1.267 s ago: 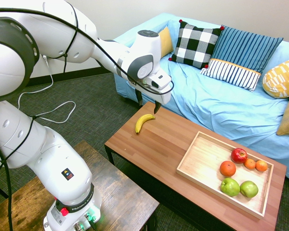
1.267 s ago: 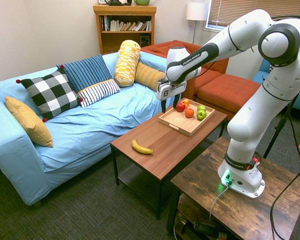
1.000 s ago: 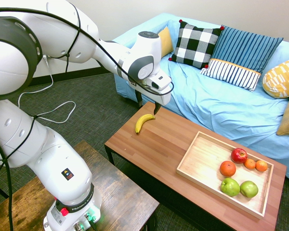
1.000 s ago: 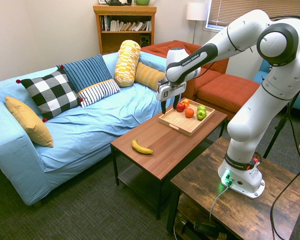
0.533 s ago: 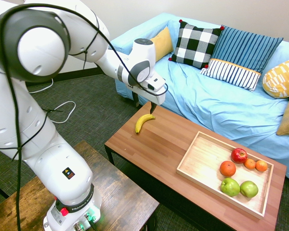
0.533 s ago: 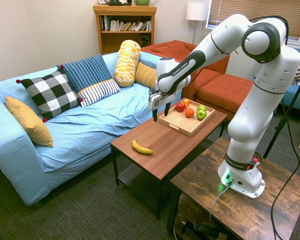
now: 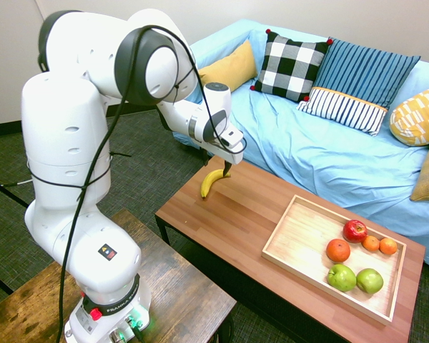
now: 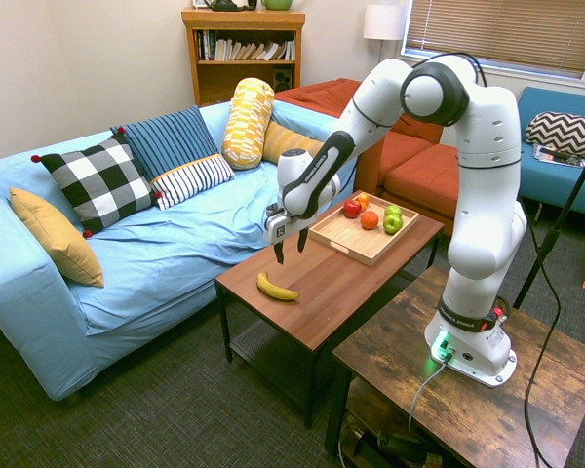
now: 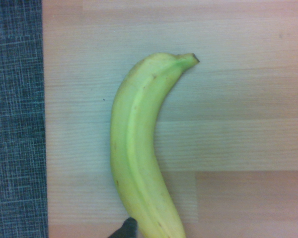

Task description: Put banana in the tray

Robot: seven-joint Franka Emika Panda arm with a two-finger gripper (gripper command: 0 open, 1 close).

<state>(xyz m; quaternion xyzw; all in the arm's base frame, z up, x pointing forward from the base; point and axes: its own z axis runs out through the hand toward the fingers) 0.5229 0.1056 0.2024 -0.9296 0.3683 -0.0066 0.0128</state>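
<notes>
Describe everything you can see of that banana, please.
The banana is yellow, tinged green near its stubby stem, which ends in a dark tip. Its smooth-looking peel is unbroken where visible, with lengthwise ridges and a few small brown specks. It curves gently, lying on its side on the wooden table, outside the tray. The open gripper hovers close above, not holding it.

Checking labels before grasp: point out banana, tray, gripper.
banana [image 9: 134,144]: wrist view, middle of its curved body
tray [image 7: 336,306]: first exterior view, near rim
gripper [image 8: 291,252]: second exterior view, between fingertips
</notes>
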